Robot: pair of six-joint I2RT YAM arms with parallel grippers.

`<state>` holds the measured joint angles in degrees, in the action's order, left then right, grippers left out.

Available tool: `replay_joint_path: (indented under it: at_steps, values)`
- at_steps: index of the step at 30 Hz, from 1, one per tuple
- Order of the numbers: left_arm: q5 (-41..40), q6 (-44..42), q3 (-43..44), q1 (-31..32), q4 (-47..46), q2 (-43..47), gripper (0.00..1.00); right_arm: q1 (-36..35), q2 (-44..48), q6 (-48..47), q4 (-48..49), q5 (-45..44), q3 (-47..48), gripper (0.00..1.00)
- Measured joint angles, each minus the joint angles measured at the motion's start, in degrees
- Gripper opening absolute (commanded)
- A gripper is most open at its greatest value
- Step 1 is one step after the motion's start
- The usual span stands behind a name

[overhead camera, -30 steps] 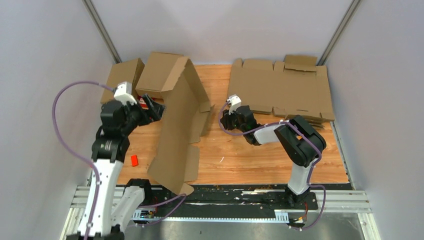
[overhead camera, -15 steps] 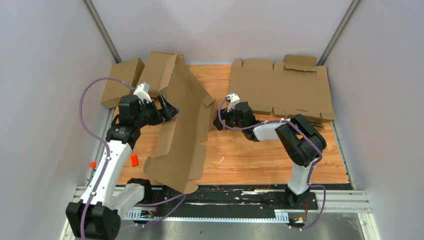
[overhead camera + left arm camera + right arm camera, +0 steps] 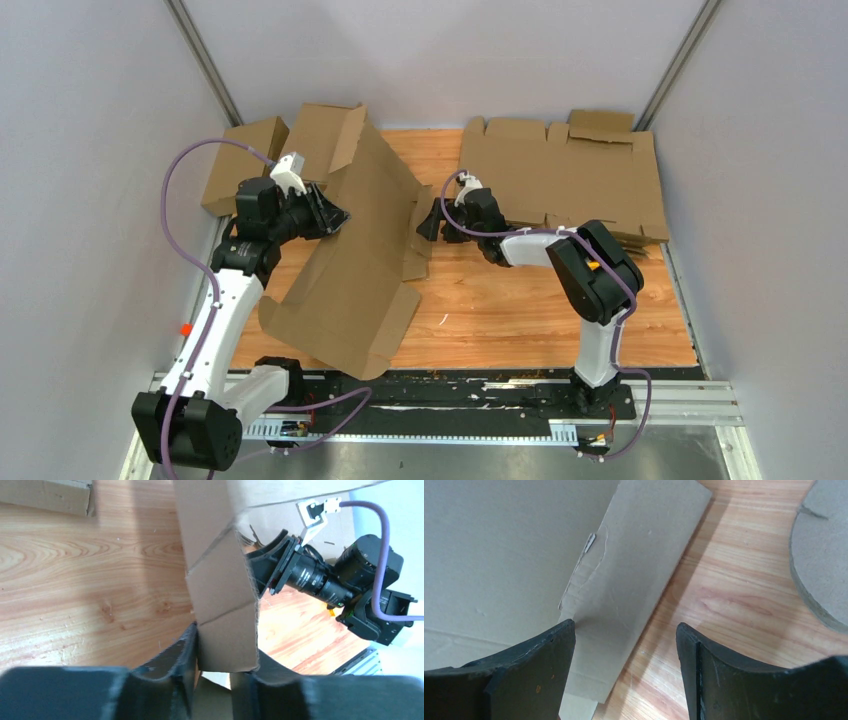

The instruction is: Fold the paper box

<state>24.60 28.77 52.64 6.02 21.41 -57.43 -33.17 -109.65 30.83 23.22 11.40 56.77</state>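
When looking left of the wide sheaf of brown cardboard sheets, find plain brown corrugated paper box tilted on wooden desk. Pinched at one flap by closed left claw. Flanked sheaf-side by right claw, spread wide, empty.

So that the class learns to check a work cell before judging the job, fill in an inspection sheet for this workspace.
Surface: wooden table, light grain.
Job's things: paper box, partly folded, large panel raised and tilted, left of centre.
Clutter: stack of flat cardboard sheets at the back right; small brown carton at the back left.
Grippers: left gripper shut on a flap of the paper box; right gripper open, empty, at the box's right-hand flap.
Cables: purple cable loops free above the left arm; second purple cable on the right arm.
Surroundings: pale walls on three sides; metal rail at the near edge.
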Motion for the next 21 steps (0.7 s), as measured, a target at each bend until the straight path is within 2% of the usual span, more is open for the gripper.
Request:
replay_joint_path:
  at_steps: [2, 5, 6, 11, 16, 19, 21]
  values:
    - [0.11, -1.07, 0.76, 0.20, 0.79, -0.44, 0.20, 0.02, -0.20, 0.83, -1.64, -0.37, 1.49, 0.74]
    - [-0.55, -3.41, 2.01, 1.11, 2.60, -0.96, 0.01, 0.35, -0.09, 1.57, -2.25, -1.03, 2.54, 0.75]
    - [-0.87, -4.09, 2.19, 1.51, 3.10, -0.98, 0.00, 0.46, 0.09, 1.70, -2.56, -1.27, 2.38, 0.76]
    - [-1.20, -7.04, 3.08, 3.34, 4.81, -1.57, 0.00, 1.88, 4.13, 1.70, -5.40, -2.86, -1.31, 0.82]
    - [-1.42, -10.54, 7.04, 7.80, 8.22, -3.13, 0.00, 3.13, 9.46, 0.92, -10.36, -4.31, -2.62, 0.86]
    - [-1.90, -13.22, 8.66, 11.10, 9.64, -3.26, 0.00, 3.37, 12.85, -2.91, -14.67, -5.86, -2.84, 0.88]
    - [-1.99, -15.41, 10.45, 12.61, 11.10, -3.91, 0.00, 3.37, 15.93, -6.86, -17.64, -6.60, -3.34, 0.95]
